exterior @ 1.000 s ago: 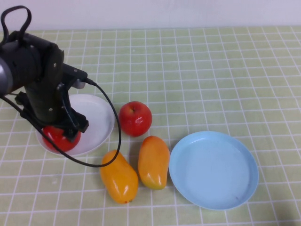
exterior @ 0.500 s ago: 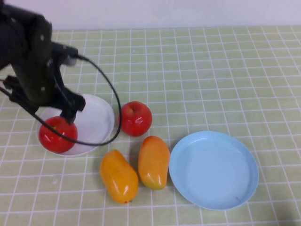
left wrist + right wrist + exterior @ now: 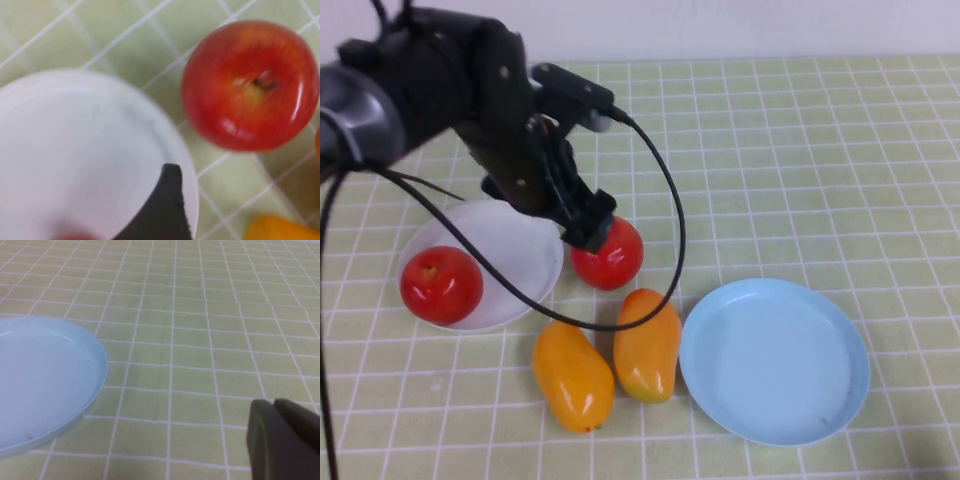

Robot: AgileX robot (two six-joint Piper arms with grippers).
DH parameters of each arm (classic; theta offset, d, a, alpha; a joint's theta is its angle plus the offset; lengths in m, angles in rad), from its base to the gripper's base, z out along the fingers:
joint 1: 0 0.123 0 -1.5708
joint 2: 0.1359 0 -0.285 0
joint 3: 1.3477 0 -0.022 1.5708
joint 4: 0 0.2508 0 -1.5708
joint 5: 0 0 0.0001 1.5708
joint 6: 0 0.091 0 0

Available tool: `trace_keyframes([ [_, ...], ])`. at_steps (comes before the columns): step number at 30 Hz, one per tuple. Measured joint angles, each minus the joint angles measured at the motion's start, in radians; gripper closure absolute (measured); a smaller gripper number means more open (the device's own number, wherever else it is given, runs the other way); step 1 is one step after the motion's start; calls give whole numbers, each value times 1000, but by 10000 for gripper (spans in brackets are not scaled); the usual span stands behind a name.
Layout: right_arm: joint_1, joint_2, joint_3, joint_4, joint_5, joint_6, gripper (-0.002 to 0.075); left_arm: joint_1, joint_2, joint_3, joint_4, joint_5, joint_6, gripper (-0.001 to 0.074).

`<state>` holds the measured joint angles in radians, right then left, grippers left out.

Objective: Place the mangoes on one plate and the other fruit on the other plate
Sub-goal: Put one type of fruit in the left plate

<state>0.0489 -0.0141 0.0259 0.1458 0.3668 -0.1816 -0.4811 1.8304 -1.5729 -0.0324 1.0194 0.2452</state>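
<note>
The left gripper [image 3: 590,228], its opening not discernible, was over the white plate's right edge, short of the second apple [image 3: 608,254]; the right gripper [image 3: 282,440] appeared closed.

One round glossy red apple [image 3: 441,284] sits on the round white plate [image 3: 515,240], another [image 3: 610,255] beside it, near two oblong orange-yellow mangoes [image 3: 645,343] left of the bare light blue plate [image 3: 775,360].
</note>
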Motion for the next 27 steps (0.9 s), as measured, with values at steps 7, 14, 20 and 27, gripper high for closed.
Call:
trace_keyframes([
  [7, 0, 0, 0, 0, 0, 0, 742, -6, 86, -31, -50, -30, 76, 66],
  [14, 0, 0, 0, 0, 0, 0, 741, -6, 102, -38, -108, -83, 184, 66],
  [20, 0, 0, 0, 0, 0, 0, 741, -6, 104, -38, -113, -131, 219, 66],
  [27, 0, 0, 0, 0, 0, 0, 741, -6, 124, -40, -117, -137, 234, 66],
])
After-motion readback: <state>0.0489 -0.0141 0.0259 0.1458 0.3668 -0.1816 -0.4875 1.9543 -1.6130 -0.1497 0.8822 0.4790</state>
